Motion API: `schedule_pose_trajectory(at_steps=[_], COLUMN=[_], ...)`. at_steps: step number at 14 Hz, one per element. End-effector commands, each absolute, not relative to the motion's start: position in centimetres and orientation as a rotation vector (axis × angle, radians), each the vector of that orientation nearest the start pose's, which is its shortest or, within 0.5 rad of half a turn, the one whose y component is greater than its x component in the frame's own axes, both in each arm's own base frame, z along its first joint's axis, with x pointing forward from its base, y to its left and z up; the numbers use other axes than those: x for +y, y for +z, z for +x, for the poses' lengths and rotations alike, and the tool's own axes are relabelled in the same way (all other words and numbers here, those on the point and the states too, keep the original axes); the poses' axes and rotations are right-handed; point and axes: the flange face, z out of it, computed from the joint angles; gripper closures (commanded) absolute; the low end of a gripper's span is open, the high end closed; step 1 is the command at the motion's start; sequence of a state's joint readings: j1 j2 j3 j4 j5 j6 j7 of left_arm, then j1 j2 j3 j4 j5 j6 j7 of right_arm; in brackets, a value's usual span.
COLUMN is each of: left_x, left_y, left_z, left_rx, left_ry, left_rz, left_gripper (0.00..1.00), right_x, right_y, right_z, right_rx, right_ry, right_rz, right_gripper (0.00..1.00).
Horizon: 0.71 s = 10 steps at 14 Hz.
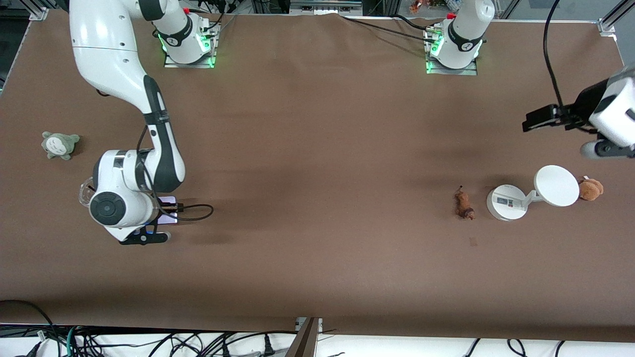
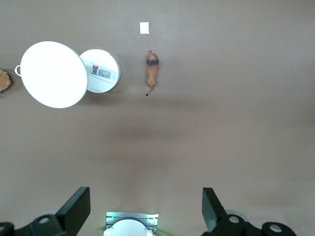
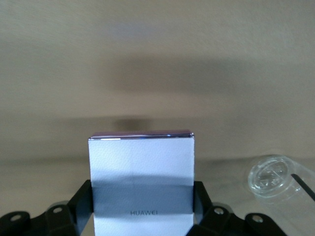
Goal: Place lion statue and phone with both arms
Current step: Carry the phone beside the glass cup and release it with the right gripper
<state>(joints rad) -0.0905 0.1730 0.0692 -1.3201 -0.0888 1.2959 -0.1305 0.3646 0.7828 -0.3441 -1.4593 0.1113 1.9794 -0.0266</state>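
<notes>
The phone (image 1: pixel 167 201), a pale lavender-white slab marked HUAWEI, sits between my right gripper's (image 1: pixel 158 218) fingers at the right arm's end of the table. In the right wrist view the phone (image 3: pixel 141 162) fills the gap and both fingers press its sides, low at the table. The lion statue (image 1: pixel 464 204), small and reddish-brown, lies on the table toward the left arm's end; it also shows in the left wrist view (image 2: pixel 152 72). My left gripper (image 1: pixel 540 119) is open and empty, high over the table edge at that end, and shows wide open in its wrist view (image 2: pixel 145 216).
A white round-based device (image 1: pixel 506 202) with a disc (image 1: pixel 556 185) stands beside the lion, a tan-brown plush (image 1: pixel 590 189) next to it. A grey plush (image 1: pixel 59 145) and a clear plastic cup (image 1: pixel 85 191) lie near the right arm. A small tape mark (image 1: pixel 473 241) is nearer the camera than the lion.
</notes>
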Motion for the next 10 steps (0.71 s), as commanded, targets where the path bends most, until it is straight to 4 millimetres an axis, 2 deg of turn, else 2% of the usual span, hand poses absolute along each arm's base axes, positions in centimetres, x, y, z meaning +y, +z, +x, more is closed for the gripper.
schedule_pose_trajectory(at_steps=[1, 2, 4, 7, 10], left_x=[0.1, 0.5, 0.5, 0.9, 0.7], left_y=[59.6, 59.0, 59.4, 61.4, 61.3], left_z=[54.6, 55.0, 55.5, 56.7, 57.9], left_rx=[-0.218, -0.233, -0.252, -0.227, -0.177], left_ry=[0.258, 0.241, 0.159, -0.056, -0.125], left_rz=[-3.183, -3.184, -3.177, -3.156, -3.158], left_gripper=[0.0, 0.0, 0.0, 0.0, 0.0], right_x=[4.9, 4.4, 3.8, 3.3, 2.7], right_y=[21.2, 20.3, 19.0, 19.1, 19.3], right_z=[68.3, 68.0, 67.3, 67.2, 67.3], right_rx=[-0.089, -0.097, -0.107, -0.094, -0.084], right_ry=[0.376, 0.359, 0.342, 0.351, 0.353], right_rz=[-3.198, -3.2, -3.204, -3.204, -3.206], right_gripper=[0.58, 0.58, 0.58, 0.58, 0.58])
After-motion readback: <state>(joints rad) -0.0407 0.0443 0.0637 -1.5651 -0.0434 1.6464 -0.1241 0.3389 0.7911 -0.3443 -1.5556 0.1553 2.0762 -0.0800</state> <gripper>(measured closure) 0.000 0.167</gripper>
